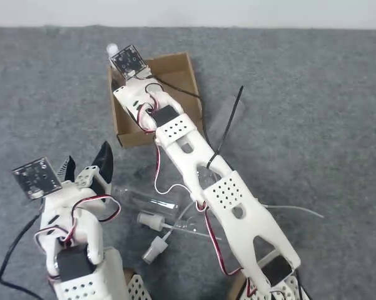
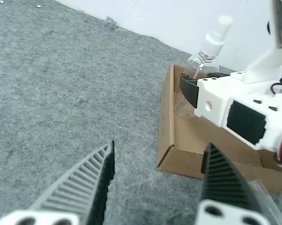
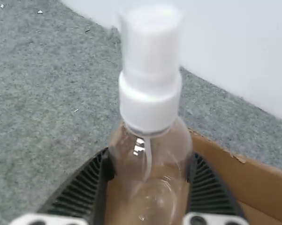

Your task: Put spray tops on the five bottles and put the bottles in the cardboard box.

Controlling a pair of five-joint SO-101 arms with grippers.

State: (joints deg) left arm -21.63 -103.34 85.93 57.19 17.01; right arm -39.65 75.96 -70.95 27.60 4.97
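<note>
**Capped bottle held over the box's far corner**

The right gripper is clamped around the shoulder of a clear bottle, one finger on each side; the bottle stands upright with its white spray top already seated, so this one looks finished and ready to be set down. In the high view the arm stretches across the cardboard box to its far corner, nearest the wall; holding the bottle upright there probably leaves the rest of the box floor free for the others. Whether the base already rests on the cardboard, I cannot tell.

The left gripper is spread wide with nothing in it; it hangs well above the carpet just short of the box's near wall, likely parked out of the way.

Between the two arms a second bottle lies on its side, uncapped as far as I can judge; two loose spray tops lie just beside it, their thin tubes trailing; most of the task seems yet to do.

The surface is a grey, short-pile carpet; a plain white wall runs along its far edge.
</note>
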